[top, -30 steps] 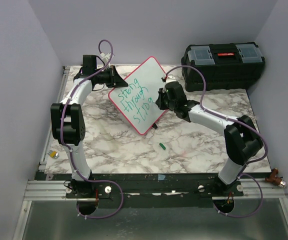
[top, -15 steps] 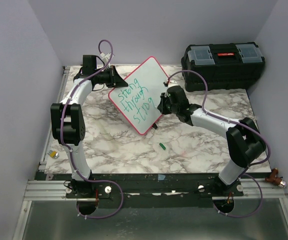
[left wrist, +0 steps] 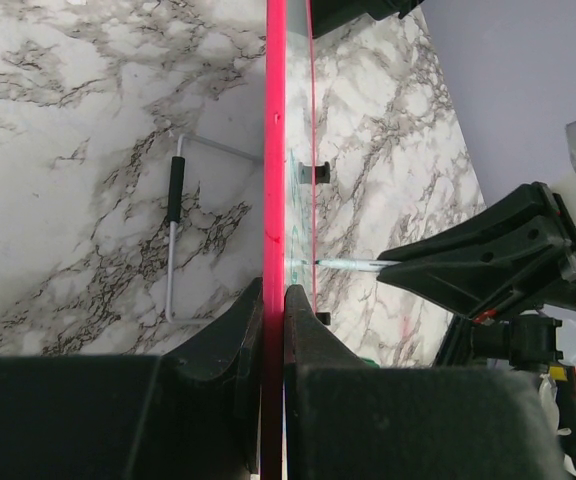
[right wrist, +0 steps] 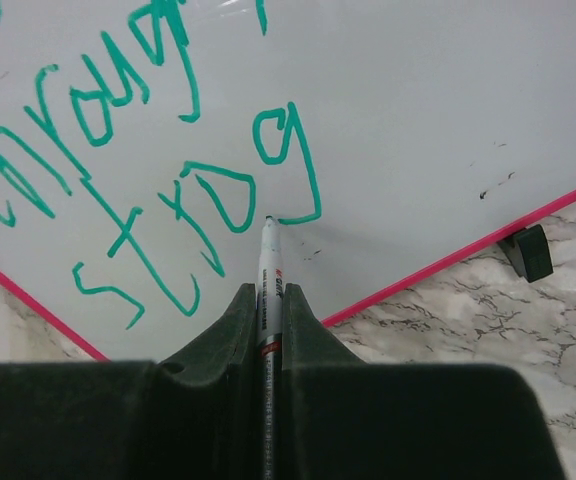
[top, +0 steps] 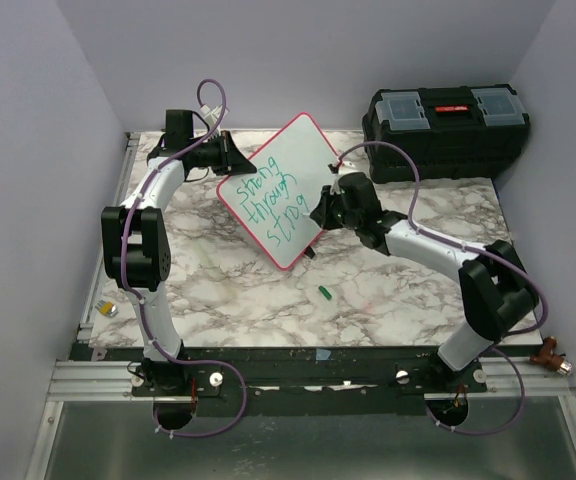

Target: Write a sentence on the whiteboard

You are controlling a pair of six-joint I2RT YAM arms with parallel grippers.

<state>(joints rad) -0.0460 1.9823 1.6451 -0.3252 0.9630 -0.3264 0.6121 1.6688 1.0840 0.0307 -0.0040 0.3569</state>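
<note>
The whiteboard (top: 283,185), white with a pink-red frame, stands tilted on the marble table. My left gripper (top: 231,160) is shut on its upper left edge; in the left wrist view both jaws press the pink frame (left wrist: 274,150) edge-on. The sentence (top: 268,205) is green handwriting in three lines, the last one reading roughly "strug" (right wrist: 183,225). My right gripper (right wrist: 269,300) is shut on a white marker (right wrist: 269,262). The marker's tip touches the board at the end of the last letter's tail. The right gripper (top: 320,212) sits at the board's lower right.
A black toolbox (top: 446,125) stands at the back right. A green marker cap (top: 324,293) lies on the table in front of the board. A small yellow-and-silver object (top: 108,309) sits at the left edge. The board's wire stand (left wrist: 173,235) rests behind it.
My right wrist has shifted slightly toward the front along the board while its elbow slid right. The left arm and the whiteboard have stayed still.
</note>
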